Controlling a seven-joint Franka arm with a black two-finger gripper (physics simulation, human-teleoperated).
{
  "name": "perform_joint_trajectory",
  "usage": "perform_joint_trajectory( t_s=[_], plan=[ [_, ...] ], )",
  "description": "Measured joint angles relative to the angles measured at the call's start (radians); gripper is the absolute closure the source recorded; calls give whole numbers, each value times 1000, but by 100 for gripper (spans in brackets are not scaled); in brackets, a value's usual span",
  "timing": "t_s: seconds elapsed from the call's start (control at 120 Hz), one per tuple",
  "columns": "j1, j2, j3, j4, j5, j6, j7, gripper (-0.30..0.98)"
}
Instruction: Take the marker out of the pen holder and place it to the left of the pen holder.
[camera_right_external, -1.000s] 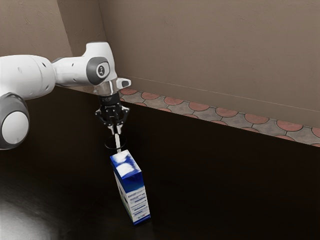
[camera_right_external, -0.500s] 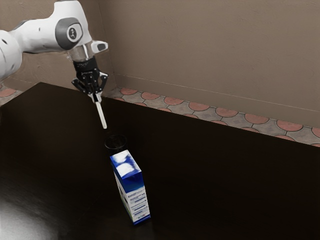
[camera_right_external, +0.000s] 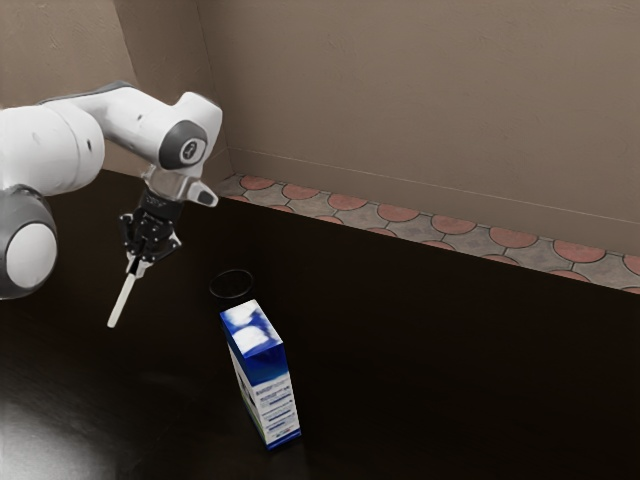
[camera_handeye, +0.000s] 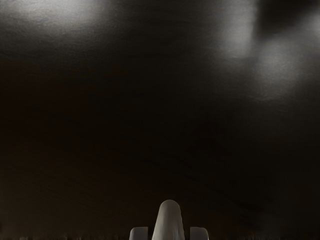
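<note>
Hanging tilted, the marker (camera_right_external: 121, 302) is pinched near its upper end by the gripper (camera_right_external: 136, 264), clear of the pen holder (camera_right_external: 232, 270), toward the exterior view's left; probably light, stiff and slick, it may pivot at that end-hold.

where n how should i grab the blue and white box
I'd come from above and close the pincer near the top of the box, on its two broad sides: it stands upright, and its top is longer than it is wide. The marker would have to leave the pincer first.
</note>
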Motion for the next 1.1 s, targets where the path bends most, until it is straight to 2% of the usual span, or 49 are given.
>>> perform_joint_trajectory(
  t_s=[0.183, 0.55, 0.733, 0.9, 0.933, 1.05, 1.1],
  plan=[
    [-1, 74, -2, 13, 14, -20, 56, 78],
    [1, 99, -3, 14, 9, -20, 129, 77],
    [-5, 100, -2, 14, -2, -23, 151, 37],
    [-7, 87, -2, 14, -7, -25, 167, 17],
    [-10, 39, -3, 14, -13, -24, 171, 15],
    [-87, -386, 0, -6, -112, 39, 187, 8],
    [-105, -468, 0, -13, -147, 59, 191, 7]
  ],
)
